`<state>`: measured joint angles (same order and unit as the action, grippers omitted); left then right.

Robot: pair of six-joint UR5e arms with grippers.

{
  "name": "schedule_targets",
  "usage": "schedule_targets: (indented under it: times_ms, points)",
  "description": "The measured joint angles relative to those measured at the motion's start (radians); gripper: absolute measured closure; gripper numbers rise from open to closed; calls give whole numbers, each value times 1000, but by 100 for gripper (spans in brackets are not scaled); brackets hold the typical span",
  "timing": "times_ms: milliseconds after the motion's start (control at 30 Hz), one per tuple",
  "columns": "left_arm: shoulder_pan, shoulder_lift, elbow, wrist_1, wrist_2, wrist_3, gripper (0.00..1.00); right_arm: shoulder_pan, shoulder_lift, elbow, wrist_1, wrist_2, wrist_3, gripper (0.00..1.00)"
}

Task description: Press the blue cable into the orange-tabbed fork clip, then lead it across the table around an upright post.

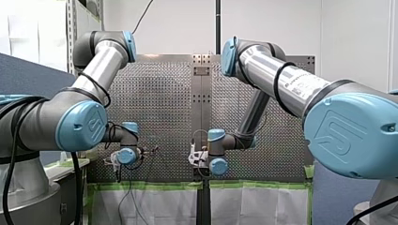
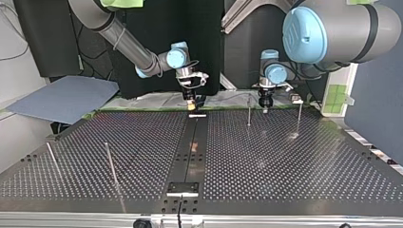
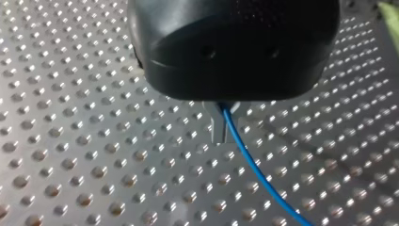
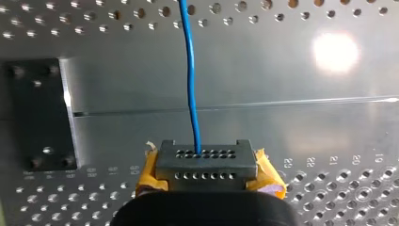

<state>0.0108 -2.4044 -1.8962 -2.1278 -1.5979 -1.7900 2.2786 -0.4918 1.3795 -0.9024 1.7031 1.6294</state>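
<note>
Jaws on your left arm were clenched on the blue cable [image 3: 249, 162], which came out between their metal fingers [image 3: 217, 129] and trailed away over the perforated tabletop [image 3: 70, 141]. Your right jaws, with yellow pads [image 4: 268, 176], were clamped on a dark block holding the same cable, which ran straight ahead of them across a plain strip [image 4: 282, 127]. In the top view an upright post [image 2: 249, 110] stood near the left jaws.

Engraved hole numbers [image 4: 334, 161], 22 legible, on worktop [image 4: 306, 127] at my right end effector's [image 4: 205, 162] 3 o'clock; maker's logo [image 1: 334, 136] on blue joint cap [image 1: 375, 112].
</note>
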Motion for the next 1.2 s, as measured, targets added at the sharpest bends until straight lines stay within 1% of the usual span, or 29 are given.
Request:
schedule_targets:
  times_ms: [100,300,533,700,733,767,800,833,867,900,933,967,1000,1033,1067,1100,1133,1167,1200]
  points:
    - [11,0,5,-4,5,-7,99,-7,0,-12,1,-1,0,100]
    - [28,0,6,-9,17,-14,99,-30,0,-33,5,-3,1,100]
    - [38,0,6,-9,30,-21,99,-58,1,-42,8,-4,2,100]
    - [43,0,6,0,48,-16,99,-68,1,-42,8,-10,1,100]
    - [43,0,6,5,54,-14,95,-69,1,-42,8,-13,0,100]
    - [43,0,6,14,64,-12,77,-69,1,-42,7,-15,0,100]
    - [44,0,6,21,72,-10,77,-69,1,-42,7,-17,0,100]
    - [44,0,6,28,80,-8,62,-70,1,-42,7,-19,0,100]
    - [44,0,6,34,88,-5,55,-70,1,-42,7,-22,0,100]
    - [45,0,6,35,90,-2,55,-70,1,-42,7,-24,0,100]
    - [45,-1,5,34,90,3,46,-70,1,-42,7,-26,-1,100]
    - [45,-1,5,32,86,8,41,-70,1,-42,7,-28,-1,100]
    - [45,-1,5,29,82,10,41,-70,1,-42,7,-29,-1,100]
    - [45,0,5,27,79,10,36,-70,1,-42,7,-29,-1,100]
    - [46,0,5,23,77,9,27,-70,1,-42,8,-30,-2,100]
    - [47,0,5,21,77,6,27,-70,1,-42,8,-30,-2,100]
    - [48,0,5,20,80,3,24,-69,1,-42,8,-30,-2,100]
    - [49,0,5,17,88,0,7,-69,1,-42,8,-31,-3,100]
    - [50,0,5,15,95,0,7,-69,1,-42,8,-31,-3,100]
